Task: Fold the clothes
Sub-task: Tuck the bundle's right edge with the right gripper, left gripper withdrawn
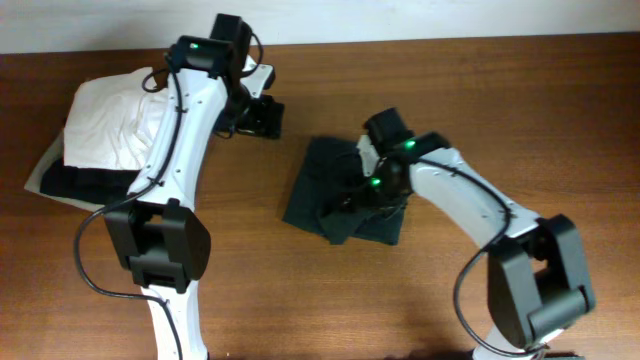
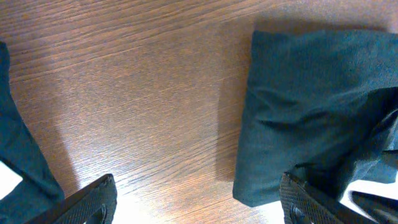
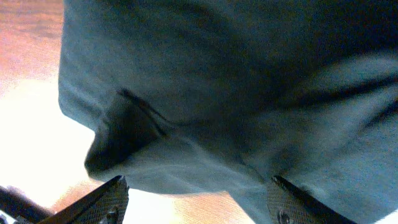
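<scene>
From overhead, we saw the T-shirt (image 1: 315, 180) lying as a compact, roughly square bundle near the middle of the brown wooden worktop (image 1: 560, 110). It looked almost black, softly creased, with 1 rumpled lobe at its near edge; no lettering showed. The right pincer (image 1: 347, 203) hung directly over the bundle's near half, too dark against the fabric for us to judge its gap from there. The left pincer (image 1: 262, 115) sat apart from the shirt, to its upper left, above bare wood. Farther left lay a white garment (image 1: 110, 125) on a dark cloth (image 1: 42, 168).

In the left wrist view, the left pincer (image 2: 199, 208) stood wide, its 2 fingertips (image 2: 93, 202) in the bottom corners with wood and the shirt's corner between them. The T-shirt (image 2: 317, 93) filled the right side, dark teal in that light. Its left edge ran straight and layered, casting a shadow on the worktop (image 2: 137, 93), and wrinkles gathered toward the lower right. A strip of dark cloth (image 2: 18, 149) ran down the left border; we could not tell what it belonged to.

In the right wrist view, the T-shirt (image 3: 236, 81) took up nearly the whole frame, dull teal and blurred, with a pouch-like fold drooping at the lower left. The right pincer (image 3: 199, 208) stood wide, its fingertips (image 3: 106, 202) gripping nothing, the fabric lying just beyond them. Glare-bright worktop (image 3: 37, 143) showed at the left.
</scene>
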Robot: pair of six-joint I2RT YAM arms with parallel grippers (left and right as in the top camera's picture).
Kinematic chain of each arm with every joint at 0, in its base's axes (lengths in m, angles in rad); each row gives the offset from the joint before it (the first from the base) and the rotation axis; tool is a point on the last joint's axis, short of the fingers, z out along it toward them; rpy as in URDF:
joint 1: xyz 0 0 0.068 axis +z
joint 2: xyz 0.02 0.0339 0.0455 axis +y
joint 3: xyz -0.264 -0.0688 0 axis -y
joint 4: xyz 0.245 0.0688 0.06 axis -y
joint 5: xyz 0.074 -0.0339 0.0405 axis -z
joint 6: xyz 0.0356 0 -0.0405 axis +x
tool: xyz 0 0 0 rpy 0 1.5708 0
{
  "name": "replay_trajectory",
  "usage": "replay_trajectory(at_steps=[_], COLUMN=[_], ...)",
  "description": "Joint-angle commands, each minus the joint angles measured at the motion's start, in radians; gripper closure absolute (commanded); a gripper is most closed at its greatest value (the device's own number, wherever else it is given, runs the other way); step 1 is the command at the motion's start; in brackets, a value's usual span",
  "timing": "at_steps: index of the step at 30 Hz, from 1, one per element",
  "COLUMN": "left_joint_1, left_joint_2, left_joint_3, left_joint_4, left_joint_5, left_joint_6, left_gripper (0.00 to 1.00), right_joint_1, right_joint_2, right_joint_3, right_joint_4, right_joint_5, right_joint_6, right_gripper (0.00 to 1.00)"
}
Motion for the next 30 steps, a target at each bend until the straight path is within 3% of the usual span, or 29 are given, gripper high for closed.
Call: replay_trajectory(at_steps=[1,2,4,7,9,10,13,14,16,19,20,22,23,30], left_joint_1=[0.004,0.001,0.001,0.0,0.0,0.0,0.002,0.003,0.013,0.041,0.055,0.064,0.064,0.064], left_joint_2=[-0.002,-0.002,-0.002,-0.002,-0.002,-0.002,-0.002,-0.002,-0.002,-0.002,-0.002,-0.002,-0.002,-0.002], left_joint_3=[0.014,0.014,0.014,0.014,0.014,0.014,0.014,0.014,0.014,0.014,0.014,0.014,0.014,0.014], left_joint_4=[-0.005,-0.007,-0.007,-0.007,-0.007,-0.007,-0.002,-0.001,-0.004,-0.009,-0.008,-0.008,-0.008,-0.011], left_joint_5=[0.063,0.063,0.063,0.063,0.063,0.062,0.058,0.047,0.008,-0.002,-0.001,0.002,0.002,0.002], left_joint_6=[0.021,0.021,0.021,0.021,0.021,0.034,0.058,0.058,0.058,0.058,0.058,0.058,0.058,0.058], left_gripper=[0.15,0.15,0.15,0.15,0.15,0.15,0.15,0.15,0.15,0.14,0.14,0.14,0.14,0.14], right_joint_1=[0.061,0.063,0.03,-0.091,-0.153,-0.161,-0.078,-0.027,0.074,0.153,0.175,0.173,0.166,-0.071], right_joint_2=[0.055,0.055,0.042,0.001,-0.019,-0.026,-0.026,-0.026,-0.024,0.001,0.017,0.027,0.027,-0.089], right_joint_3=[0.012,0.013,0.013,0.014,0.014,0.014,0.013,0.013,0.013,0.013,0.013,0.013,0.013,0.027], right_joint_4=[0.03,0.029,0.012,-0.055,-0.063,-0.069,-0.07,-0.046,-0.02,-0.007,0.0,0.018,0.023,-0.16], right_joint_5=[0.087,0.09,0.097,0.096,-0.064,-0.2,-0.223,-0.201,-0.008,0.168,0.225,0.243,0.249,0.221], right_joint_6=[0.091,0.091,0.09,0.082,-0.047,-0.13,-0.14,-0.14,-0.1,-0.067,-0.04,-0.032,-0.017,0.009], right_gripper=[0.59,0.83,0.96,0.96,0.96,0.74,0.65,0.55,0.34,0.25,0.29,0.84,0.95,0.96])
